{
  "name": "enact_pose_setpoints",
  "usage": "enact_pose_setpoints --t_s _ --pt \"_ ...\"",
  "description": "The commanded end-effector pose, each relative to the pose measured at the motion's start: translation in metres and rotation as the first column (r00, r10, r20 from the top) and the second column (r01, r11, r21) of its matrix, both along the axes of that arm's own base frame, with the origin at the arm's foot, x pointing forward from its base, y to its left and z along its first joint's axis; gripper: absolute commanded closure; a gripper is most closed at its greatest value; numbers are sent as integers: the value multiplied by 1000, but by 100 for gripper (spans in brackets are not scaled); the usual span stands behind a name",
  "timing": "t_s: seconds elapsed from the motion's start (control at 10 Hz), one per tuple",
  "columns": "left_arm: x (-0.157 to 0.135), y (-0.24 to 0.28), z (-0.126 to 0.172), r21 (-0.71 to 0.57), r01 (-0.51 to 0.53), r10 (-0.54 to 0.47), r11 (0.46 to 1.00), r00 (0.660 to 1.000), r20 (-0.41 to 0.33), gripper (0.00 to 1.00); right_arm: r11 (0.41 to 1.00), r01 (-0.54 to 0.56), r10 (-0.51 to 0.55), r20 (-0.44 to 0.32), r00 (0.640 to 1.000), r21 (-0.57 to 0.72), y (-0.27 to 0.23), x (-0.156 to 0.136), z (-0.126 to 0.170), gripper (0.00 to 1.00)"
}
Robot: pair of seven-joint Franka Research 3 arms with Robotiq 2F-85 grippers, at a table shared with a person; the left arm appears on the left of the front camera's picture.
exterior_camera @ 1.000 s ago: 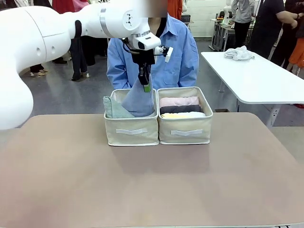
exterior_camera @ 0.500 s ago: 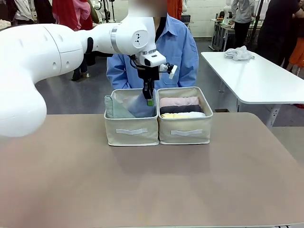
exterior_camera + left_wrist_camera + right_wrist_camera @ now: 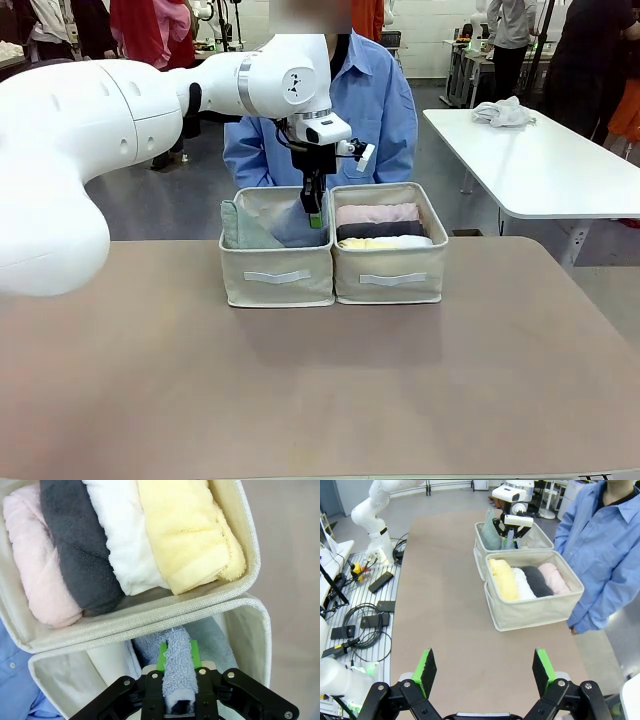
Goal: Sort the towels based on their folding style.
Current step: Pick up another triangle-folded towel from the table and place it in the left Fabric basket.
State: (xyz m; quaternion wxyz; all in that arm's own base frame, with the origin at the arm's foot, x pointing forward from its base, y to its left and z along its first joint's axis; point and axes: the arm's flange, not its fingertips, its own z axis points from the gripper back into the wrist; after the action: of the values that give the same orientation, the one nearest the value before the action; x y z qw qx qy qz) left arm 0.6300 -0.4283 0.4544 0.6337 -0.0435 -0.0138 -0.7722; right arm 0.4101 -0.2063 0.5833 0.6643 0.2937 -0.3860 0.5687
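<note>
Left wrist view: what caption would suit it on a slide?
Left gripper lowers a lavender-blue cone towel into one bin, beside four rolled towels.

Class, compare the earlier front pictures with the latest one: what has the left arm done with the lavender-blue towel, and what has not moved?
The left gripper, still shut on the tip of the lavender-blue terry cone towel, has come down, lowering the towel deeper into the left beige fabric bin. Unchanged: the pale grey-green cone towel in that bin, the rolled pink towel, dark grey towel and yellow towel in the right beige bin.
</note>
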Motion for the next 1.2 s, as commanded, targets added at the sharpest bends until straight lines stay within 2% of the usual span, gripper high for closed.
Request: enact_pose_setpoints --t_s 0.0,0.1,0.2,0.3,1.1 --pt "17 -12 11 20 21 -21 1000 1000 2 25 1000 -14 14 6 1000 -6 -2 -1 0 0" --pt "17 -12 12 20 21 -21 1000 1000 3 0 1000 -14 14 6 1000 -6 -2 -1 0 0" --pt "16 -11 14 18 21 -21 1000 1000 6 21 1000 -14 14 6 1000 -6 -2 -1 0 0" --pt "16 -11 15 17 23 -23 1000 1000 7 0 1000 -14 14 6 1000 -6 -2 -1 0 0" --pt "12 -9 23 -12 35 -35 999 999 16 0 1000 -14 14 6 1000 -6 -2 -1 0 0"
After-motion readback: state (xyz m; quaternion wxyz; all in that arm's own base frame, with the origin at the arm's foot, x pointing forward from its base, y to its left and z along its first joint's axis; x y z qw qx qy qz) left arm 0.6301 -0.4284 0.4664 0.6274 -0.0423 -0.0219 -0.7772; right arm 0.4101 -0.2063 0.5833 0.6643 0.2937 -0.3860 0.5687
